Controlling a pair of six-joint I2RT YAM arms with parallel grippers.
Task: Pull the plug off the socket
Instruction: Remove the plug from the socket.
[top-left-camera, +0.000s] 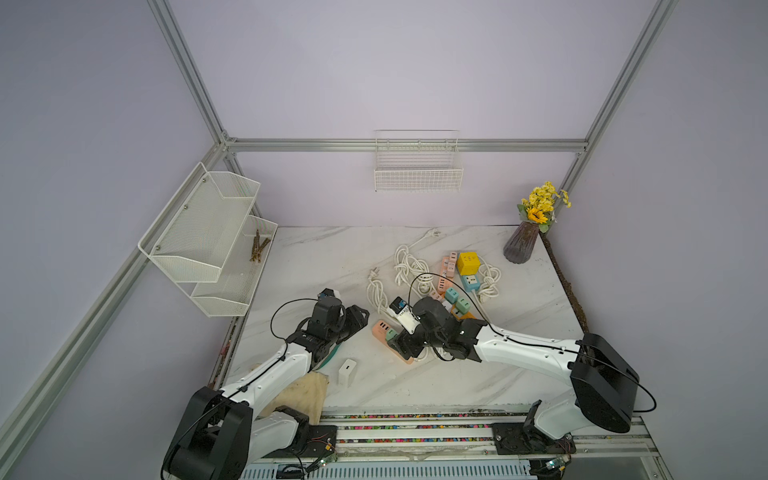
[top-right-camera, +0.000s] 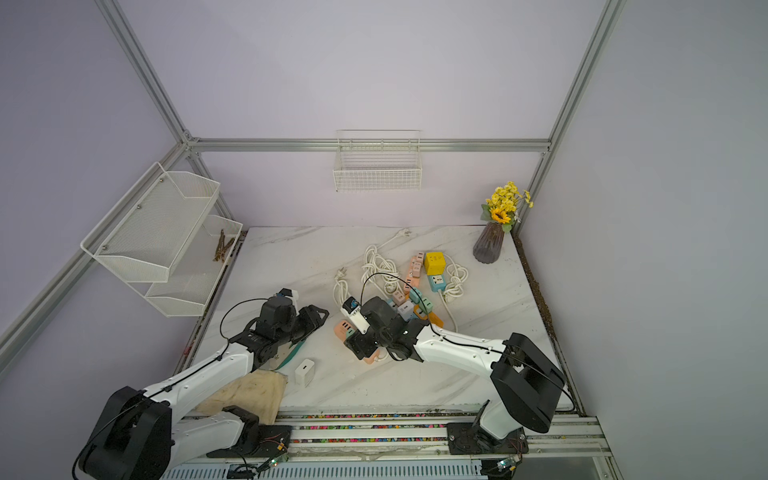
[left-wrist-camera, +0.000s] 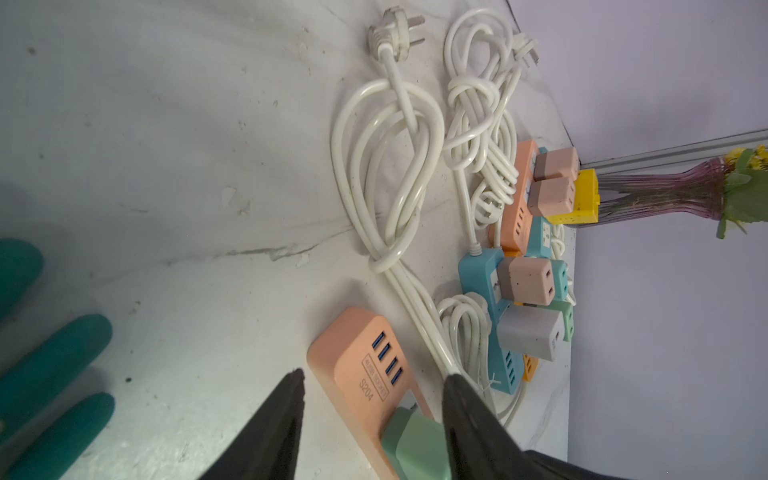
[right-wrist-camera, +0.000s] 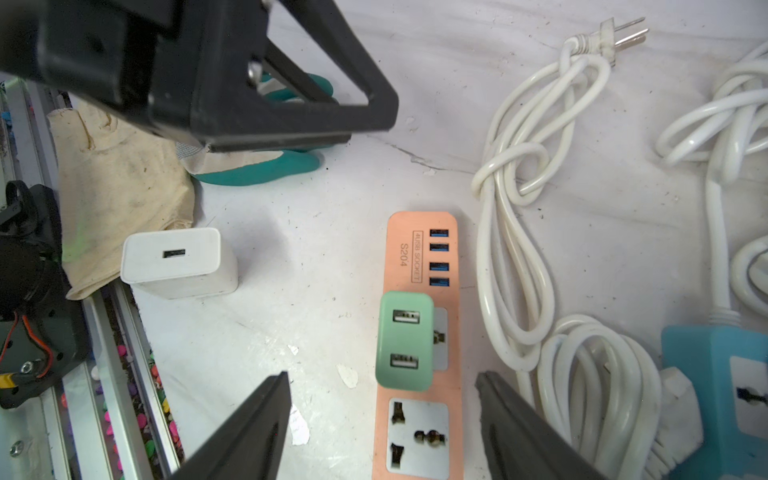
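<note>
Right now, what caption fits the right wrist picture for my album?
Open right gripper hovers over the orange strip, green plug in its socket, white charger nearby.

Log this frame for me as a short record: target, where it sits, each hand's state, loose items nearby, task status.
target: green plug
location: seated in the peach power strip
right hand: open, straddling the strip near the plug
left hand: open, empty, pointed at the strip but apart from it
loose nearby: white charger, unplugged
status: plug not yet pulled
</note>
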